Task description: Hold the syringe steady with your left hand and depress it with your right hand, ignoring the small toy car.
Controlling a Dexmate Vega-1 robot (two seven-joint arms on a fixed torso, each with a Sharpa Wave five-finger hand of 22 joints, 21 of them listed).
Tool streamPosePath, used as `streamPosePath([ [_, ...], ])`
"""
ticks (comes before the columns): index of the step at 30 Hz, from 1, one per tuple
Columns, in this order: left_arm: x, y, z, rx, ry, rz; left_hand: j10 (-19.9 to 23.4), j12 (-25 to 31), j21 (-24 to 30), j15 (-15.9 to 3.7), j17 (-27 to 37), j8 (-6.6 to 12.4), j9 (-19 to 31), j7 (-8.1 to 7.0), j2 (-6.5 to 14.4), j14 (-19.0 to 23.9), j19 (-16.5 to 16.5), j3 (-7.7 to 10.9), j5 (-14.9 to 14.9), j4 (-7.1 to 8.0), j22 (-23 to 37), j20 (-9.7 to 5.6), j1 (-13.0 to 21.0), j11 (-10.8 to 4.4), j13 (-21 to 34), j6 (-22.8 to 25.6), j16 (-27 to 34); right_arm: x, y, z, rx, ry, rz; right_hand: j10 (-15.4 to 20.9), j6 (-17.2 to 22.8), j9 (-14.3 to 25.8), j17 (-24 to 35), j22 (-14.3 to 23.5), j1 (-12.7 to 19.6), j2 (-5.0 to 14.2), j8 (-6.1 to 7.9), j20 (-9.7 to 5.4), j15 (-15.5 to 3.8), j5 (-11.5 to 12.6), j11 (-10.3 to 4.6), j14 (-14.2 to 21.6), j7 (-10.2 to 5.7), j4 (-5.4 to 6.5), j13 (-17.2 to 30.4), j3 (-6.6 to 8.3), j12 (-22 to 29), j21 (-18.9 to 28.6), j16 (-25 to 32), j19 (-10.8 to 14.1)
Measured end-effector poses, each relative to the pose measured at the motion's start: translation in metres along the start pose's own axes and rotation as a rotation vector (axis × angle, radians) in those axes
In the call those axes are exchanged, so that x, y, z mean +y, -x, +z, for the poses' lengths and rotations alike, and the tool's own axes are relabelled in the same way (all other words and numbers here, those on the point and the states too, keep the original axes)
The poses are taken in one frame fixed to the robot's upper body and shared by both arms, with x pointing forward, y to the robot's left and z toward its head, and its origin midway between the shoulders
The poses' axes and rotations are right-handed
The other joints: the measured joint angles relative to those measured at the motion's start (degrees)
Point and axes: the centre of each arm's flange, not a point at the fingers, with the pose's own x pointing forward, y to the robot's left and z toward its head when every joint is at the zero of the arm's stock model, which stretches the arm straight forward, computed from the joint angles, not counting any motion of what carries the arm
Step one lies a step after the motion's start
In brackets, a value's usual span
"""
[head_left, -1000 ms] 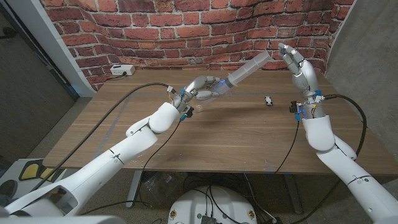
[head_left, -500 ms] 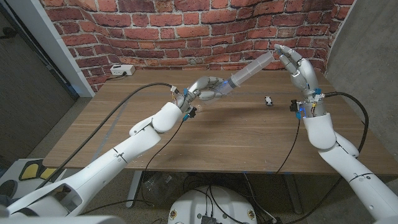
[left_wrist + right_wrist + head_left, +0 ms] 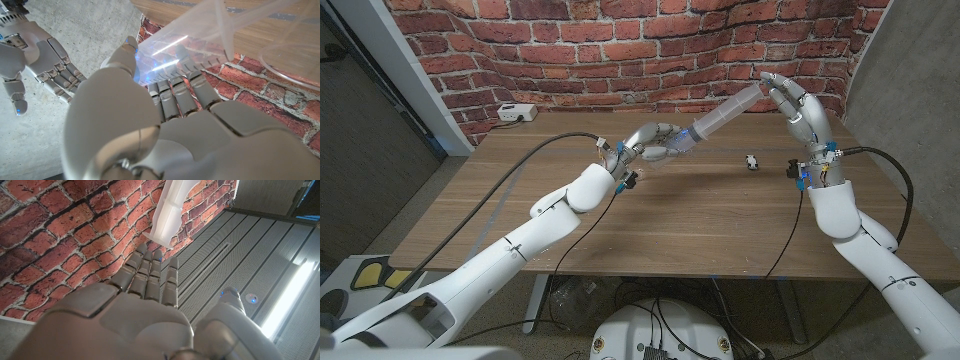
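My left hand [image 3: 658,142] grips the barrel of a large clear syringe [image 3: 725,113] above the table and holds it slanted up towards my right side. The barrel [image 3: 200,35] lies across the left hand's [image 3: 150,120] curled fingers. My right hand [image 3: 792,103] stands upright at the syringe's raised plunger end with its fingers spread, holding nothing. In the right wrist view the white plunger end [image 3: 171,207] hangs just off the right hand's [image 3: 145,315] fingertips [image 3: 150,260]; I cannot tell if they touch. The right hand [image 3: 37,60] is also in the left wrist view.
The small toy car [image 3: 750,161] sits on the wooden table [image 3: 700,220] below the syringe, near my right forearm. A white power box [image 3: 516,112] lies at the table's back left corner. A brick wall [image 3: 620,50] stands behind the table.
My right hand has drawn in slightly towards the plunger end. The left hand and syringe have shifted a little towards my right side.
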Motion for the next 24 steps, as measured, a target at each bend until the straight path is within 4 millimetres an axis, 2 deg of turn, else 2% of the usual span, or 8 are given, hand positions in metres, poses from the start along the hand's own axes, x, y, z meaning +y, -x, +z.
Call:
streamPosePath([
  [8,0.0001,-0.0009,0.0004,-0.001,-0.001,0.000,0.0,0.0,0.0,0.00,0.0,0.00,0.0,0.00,0.0,0.0,0.0,0.00,0.0,0.00,0.0,0.00,0.0,0.01,0.0,0.0,-0.1,0.0009,0.0004,-0.0025,0.004,-0.001,-0.001,0.7,0.6,0.0,0.0,0.0,0.0,0.00,0.00,-0.29,-0.26,0.0,0.32,0.9,0.61,0.00,0.0,0.00,0.4,0.3,0.0,1.1],
  [11,0.0001,-0.0009,0.0002,0.000,-0.001,0.000,0.0,-0.2,0.0,0.00,0.0,-0.01,0.0,0.00,0.0,0.0,0.0,0.00,0.0,0.00,0.0,0.00,0.0,0.02,0.0,0.0,-0.1,0.0007,0.0006,-0.0032,0.005,-0.002,-0.004,1.0,1.0,0.0,0.0,0.0,0.0,0.00,0.00,-0.19,-0.31,0.0,0.02,1.2,1.01,0.00,0.0,0.00,0.4,0.7,0.0,2.3],
  [14,0.0000,-0.0010,0.0002,0.000,-0.002,0.000,0.0,-0.2,-0.2,-0.01,0.0,-0.02,0.0,0.00,0.0,0.0,0.0,-0.01,0.0,0.01,0.0,0.00,0.0,0.02,0.0,0.0,-0.2,0.0008,0.0009,-0.0040,0.006,-0.004,-0.005,1.8,1.4,0.0,0.0,0.0,0.7,-0.10,-0.28,0.57,-0.38,0.0,0.42,3.0,1.44,-0.24,0.0,0.24,0.4,2.0,0.0,7.1],
  [16,0.0001,-0.0010,0.0001,0.000,-0.003,0.001,0.0,-0.2,-0.2,-0.01,0.0,-0.07,0.0,0.00,0.0,0.0,0.0,-0.01,0.0,0.01,0.0,0.00,0.0,0.02,0.0,0.0,-0.2,0.0002,0.0008,-0.0046,0.005,-0.012,-0.009,2.4,1.4,0.0,0.0,-0.1,1.0,-0.02,-0.28,0.74,-0.30,0.0,0.82,4.0,1.91,-0.40,0.0,0.41,0.4,2.2,0.0,8.8],
  [24,0.0002,-0.0005,0.0005,-0.004,-0.003,0.008,-0.2,-0.2,-0.2,-0.01,0.0,-0.07,0.0,-0.01,-0.2,0.0,0.0,0.18,0.0,-0.17,0.0,0.00,-0.2,0.01,0.0,0.0,-0.2,-0.0007,0.0001,-0.0073,0.005,-0.024,0.000,3.9,2.6,0.0,0.0,-0.3,1.8,0.14,-0.28,-0.40,0.13,0.0,1.38,6.0,3.28,-0.71,0.0,0.71,0.4,2.4,0.3,10.9],
])
